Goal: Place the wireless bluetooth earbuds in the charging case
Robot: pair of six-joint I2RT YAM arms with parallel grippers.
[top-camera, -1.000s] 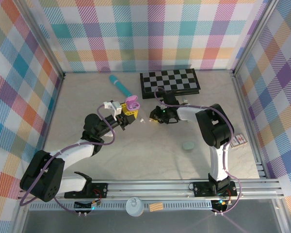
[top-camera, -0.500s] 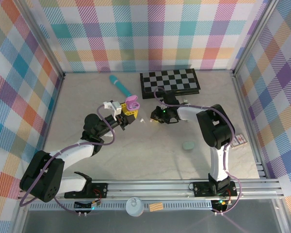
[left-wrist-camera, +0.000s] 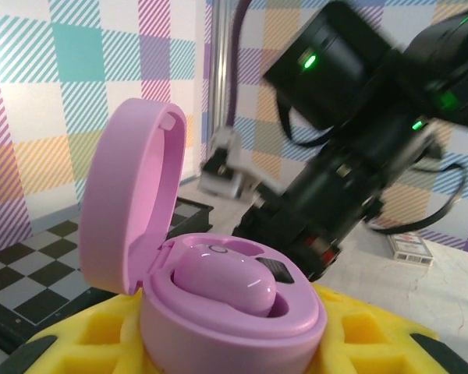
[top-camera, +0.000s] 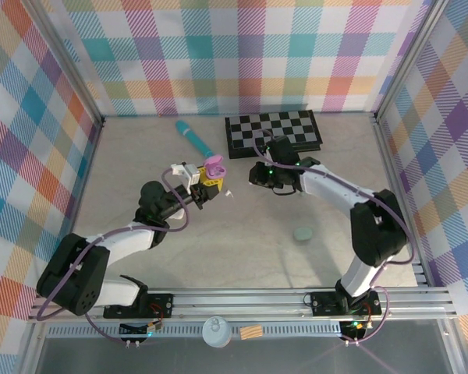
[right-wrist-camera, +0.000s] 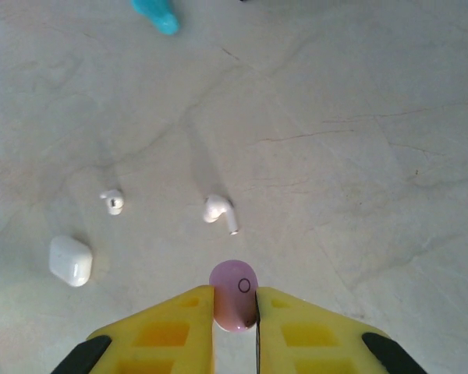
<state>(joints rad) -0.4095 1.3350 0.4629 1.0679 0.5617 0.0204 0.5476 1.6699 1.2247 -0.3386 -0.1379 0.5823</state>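
Top view: the left arm reaches from the lower left toward the middle of the table. The left gripper is clamped on the base of an open pink case, which sits between its yellow fingers.

Left wrist view: the case's lid stands upright on the left. One pink bud lies seated inside the case. The black right arm looms just beyond it.

Top view: just right of the case, a white bud lies on the table. Farther right is the right gripper, pointing toward the case. It is near the case but apart from it.

Right wrist view: the right gripper's jaws are closed on a second pink bud, which is pinched between the yellow fingertips above the table. Below it lie two white buds, one at left and one nearer the middle. A white case lies at the far left.

At the back of the table, a teal stick lies left of a checkerboard. A green case lies alone, right of centre and nearer the arm bases.
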